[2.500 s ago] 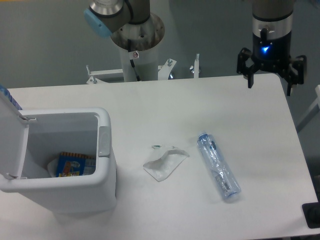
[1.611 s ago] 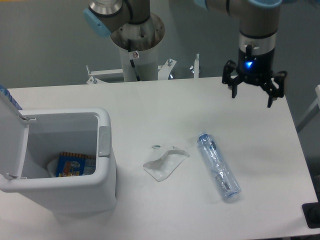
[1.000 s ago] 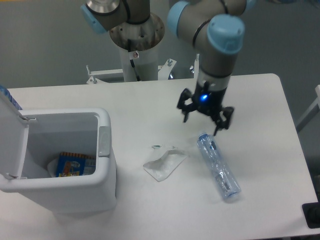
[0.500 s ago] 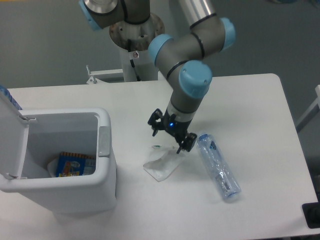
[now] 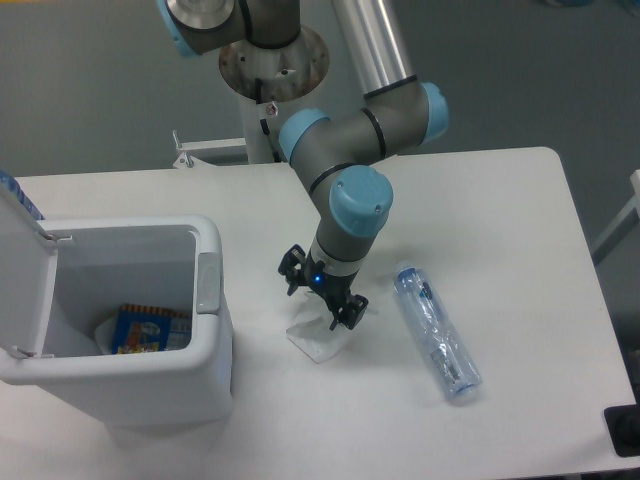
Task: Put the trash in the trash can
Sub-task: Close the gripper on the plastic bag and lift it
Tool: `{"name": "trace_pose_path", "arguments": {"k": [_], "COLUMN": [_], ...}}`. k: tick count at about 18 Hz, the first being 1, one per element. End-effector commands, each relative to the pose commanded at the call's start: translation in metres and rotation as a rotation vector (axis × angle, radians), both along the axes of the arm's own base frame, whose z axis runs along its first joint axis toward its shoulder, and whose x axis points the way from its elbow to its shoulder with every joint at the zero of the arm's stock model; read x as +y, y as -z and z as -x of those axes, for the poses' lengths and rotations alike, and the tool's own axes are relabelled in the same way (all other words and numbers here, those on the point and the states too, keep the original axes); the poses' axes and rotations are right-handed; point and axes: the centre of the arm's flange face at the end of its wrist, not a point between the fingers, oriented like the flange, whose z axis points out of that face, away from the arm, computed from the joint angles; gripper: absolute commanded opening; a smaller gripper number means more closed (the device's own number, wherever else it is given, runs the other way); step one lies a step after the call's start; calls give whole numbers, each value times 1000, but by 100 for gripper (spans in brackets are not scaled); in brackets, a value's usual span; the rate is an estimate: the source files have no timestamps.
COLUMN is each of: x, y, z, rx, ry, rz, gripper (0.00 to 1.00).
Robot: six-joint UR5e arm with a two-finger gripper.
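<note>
My gripper (image 5: 320, 300) is open and hangs low over the crumpled whitish wrapper (image 5: 312, 343), covering most of it; only its near corner shows below the fingers. I cannot tell whether the fingers touch it. The crushed clear bottle (image 5: 436, 333) with a blue cap lies on the table to the right, apart from the gripper. The white trash can (image 5: 120, 380) stands at the left with its lid (image 5: 22, 260) flipped open.
Inside the can lies a blue and orange packet (image 5: 145, 328) with some white scrap. The arm's base column (image 5: 272, 95) stands at the back behind the table. A dark object (image 5: 625, 430) sits at the table's front right corner.
The arm has swept from the back right corner across the table to the left and down. It now hovers over the wrapper, fingers still open. Wrapper and bottle have not moved.
</note>
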Motion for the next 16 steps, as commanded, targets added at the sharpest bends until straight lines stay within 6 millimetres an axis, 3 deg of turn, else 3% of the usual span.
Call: {"name": "trace_pose_path", "arguments": {"k": [1,2,9,16], "x": [0,0,4,26], "y": [0,0,-18,-102], "z": [0,0,6,30], "rx": [-1,1,20,32], "ry": [-1,-2,-6,-144], "rz": [1,1,-26,-214], "gripper": [7,0,0,0]}}
